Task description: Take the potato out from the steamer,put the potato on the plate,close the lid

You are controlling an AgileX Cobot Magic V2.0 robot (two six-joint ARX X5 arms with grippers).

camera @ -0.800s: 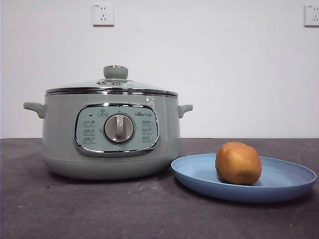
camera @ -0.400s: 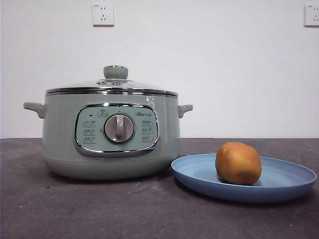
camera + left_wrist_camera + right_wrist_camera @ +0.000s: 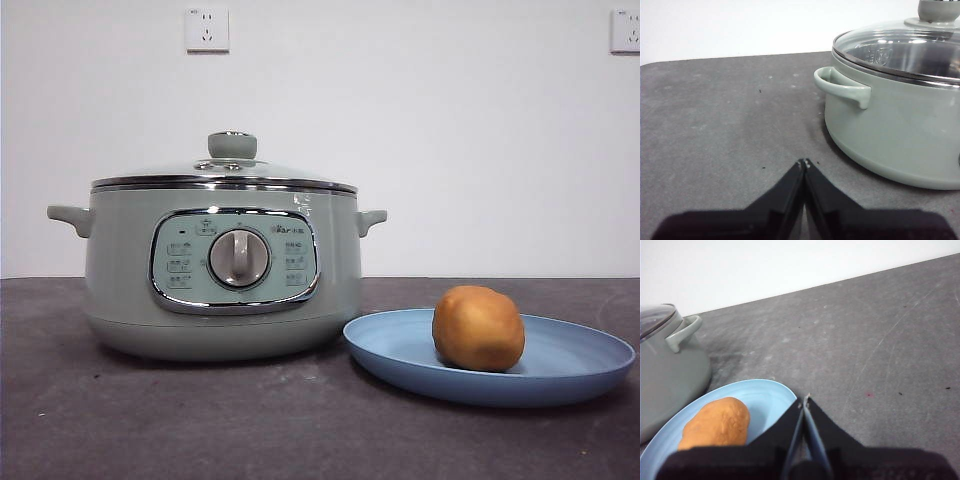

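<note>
Nearest the front camera, the dark grey table is stretching bare across the foreground, faintly speckled and scuffed. Just beyond that, on the right, the plate is sitting flat on the table, and the potato is resting on it, toward the plate's left half, standing clear of the rim. To the left of the plate and slightly farther back, the steamer is standing upright with its control panel and dial facing the camera; its right lower wall is sitting just beside the plate's left rim, and whether the two are touching cannot be told. The lid is sitting closed on the steamer, its chrome rim lying level all round and its knob pointing straight up. Farthest back, a white wall is carrying two sockets, one above the steamer and one at the right edge. Neither arm is showing in the front view. The left gripper is hanging over bare table to the left of the steamer, near its side handle, with its jaws pressed together and nothing between them. The right gripper is hanging just off the plate's right rim, its jaws likewise pressed together and empty.
</note>
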